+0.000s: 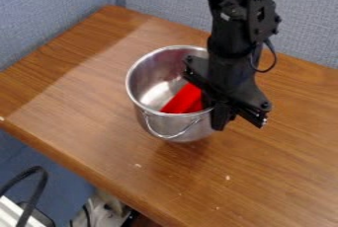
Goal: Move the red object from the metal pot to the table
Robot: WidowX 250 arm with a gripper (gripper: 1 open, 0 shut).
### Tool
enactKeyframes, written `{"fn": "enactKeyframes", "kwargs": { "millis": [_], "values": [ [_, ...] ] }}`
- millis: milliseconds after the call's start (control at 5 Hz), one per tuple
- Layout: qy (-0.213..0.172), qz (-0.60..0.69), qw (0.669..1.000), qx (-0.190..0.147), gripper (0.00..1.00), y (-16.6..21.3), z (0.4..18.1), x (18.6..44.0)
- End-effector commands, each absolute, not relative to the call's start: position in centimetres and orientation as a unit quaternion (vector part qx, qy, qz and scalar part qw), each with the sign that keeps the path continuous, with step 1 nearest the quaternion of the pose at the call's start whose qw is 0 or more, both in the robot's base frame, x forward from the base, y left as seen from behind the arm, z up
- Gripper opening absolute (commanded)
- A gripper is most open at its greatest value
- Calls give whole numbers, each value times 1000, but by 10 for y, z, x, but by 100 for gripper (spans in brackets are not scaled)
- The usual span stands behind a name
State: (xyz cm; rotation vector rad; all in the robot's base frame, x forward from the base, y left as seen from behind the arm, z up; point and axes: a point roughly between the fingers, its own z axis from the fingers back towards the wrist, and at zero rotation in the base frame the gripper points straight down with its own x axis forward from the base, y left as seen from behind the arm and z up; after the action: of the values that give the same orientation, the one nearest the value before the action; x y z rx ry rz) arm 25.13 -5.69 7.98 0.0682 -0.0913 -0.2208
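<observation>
Right, my claw [211,101] is drawn together at the metal pot's right side — whether it pinches anything, I can't quite tell. The red object [185,100] lies inside the metal pot [164,81], which sits on the table [79,78].

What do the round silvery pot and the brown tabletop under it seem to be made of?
The round silvery pot looks like polished metal, probably stainless steel, given its bright reflections. The brown tabletop shows wood grain with a soft sheen; real wood or laminate, I can't tell.
</observation>
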Motion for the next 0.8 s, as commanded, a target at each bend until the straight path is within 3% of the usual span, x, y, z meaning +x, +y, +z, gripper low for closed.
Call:
{"fn": "enactKeyframes", "kwargs": {
  "millis": [0,600],
  "values": [
    [-70,-102,992,24,0,-55,93,261],
    [-68,-99,993,7,0,-54,92,265]
  ]
}}
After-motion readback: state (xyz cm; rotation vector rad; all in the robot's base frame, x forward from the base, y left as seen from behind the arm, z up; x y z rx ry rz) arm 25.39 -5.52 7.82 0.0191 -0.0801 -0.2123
